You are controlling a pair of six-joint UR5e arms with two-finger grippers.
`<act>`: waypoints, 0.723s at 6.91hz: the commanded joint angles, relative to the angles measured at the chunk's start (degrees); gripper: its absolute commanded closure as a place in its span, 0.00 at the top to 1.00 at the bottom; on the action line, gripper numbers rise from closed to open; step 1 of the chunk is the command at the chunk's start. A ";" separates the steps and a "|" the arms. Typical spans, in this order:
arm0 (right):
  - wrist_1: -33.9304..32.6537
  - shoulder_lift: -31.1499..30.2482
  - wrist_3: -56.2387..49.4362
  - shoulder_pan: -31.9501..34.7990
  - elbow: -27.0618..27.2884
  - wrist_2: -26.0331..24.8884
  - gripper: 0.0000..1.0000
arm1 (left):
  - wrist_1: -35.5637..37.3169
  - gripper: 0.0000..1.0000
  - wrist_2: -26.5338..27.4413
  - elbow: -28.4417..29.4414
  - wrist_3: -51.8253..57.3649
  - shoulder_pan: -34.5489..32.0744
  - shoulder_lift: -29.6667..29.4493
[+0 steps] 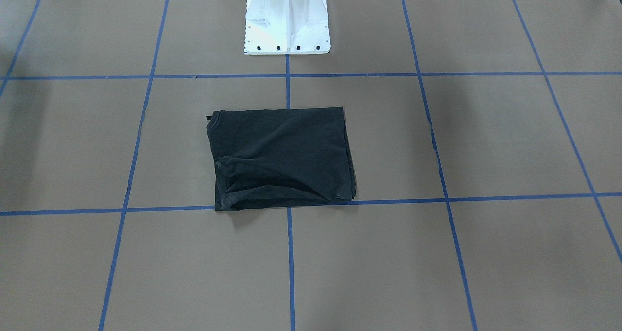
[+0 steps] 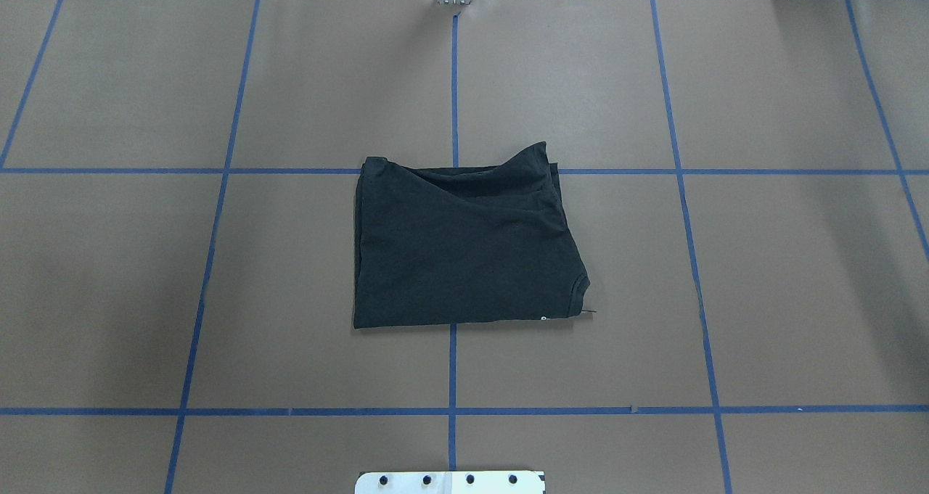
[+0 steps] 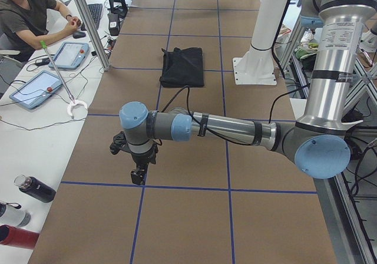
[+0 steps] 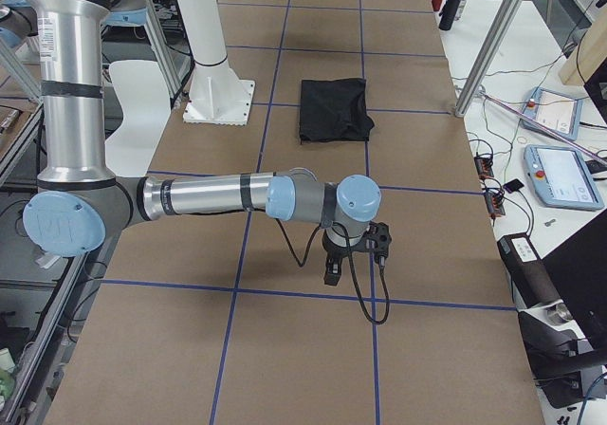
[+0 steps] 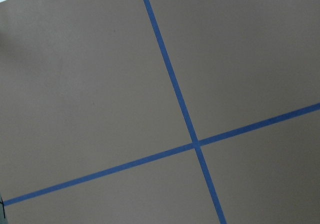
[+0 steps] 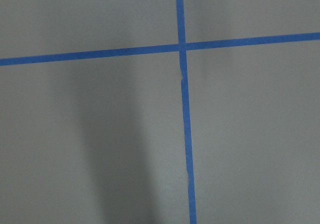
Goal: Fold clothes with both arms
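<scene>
Left arm [image 3: 224,128] near and large in the left-end view, stretched low over the worktop [image 1: 486,136]. Left pincer [image 3: 138,172] points down over bare paper by a blue tape [image 5: 175,91] crossing. Right arm [image 4: 209,195] same pose at the other end, right pincer [image 4: 332,271] down. Both well apart from the T-shirt [image 2: 464,247], which lies mid-worktop before the white pedestal base [image 1: 286,25]. It is folded to a rough rectangle, plain black up, bunched at the edge away from the base. Judgement: fold looks finished, arms parked aside so the cloth lies undisturbed. Pincers seen only from the ends: cannot tell if released or clenched. No cloth hangs from either.
</scene>
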 commanded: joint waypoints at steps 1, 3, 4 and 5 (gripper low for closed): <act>0.00 -0.54 -0.08 -0.08 -0.29 1.61 1.00 | 2.51 0.99 -5.66 2.05 -0.40 0.23 0.28; 0.43 -0.54 -0.35 -0.08 -1.61 1.52 1.00 | 2.16 0.99 -6.82 2.76 -0.92 0.23 0.20; 0.44 -0.28 -3.22 0.27 -2.92 1.43 1.00 | 2.07 0.99 -6.74 2.77 -1.01 0.23 0.20; 0.44 -0.02 -9.08 1.32 -5.20 1.43 1.00 | 2.16 0.99 -6.74 2.77 -1.02 0.23 0.19</act>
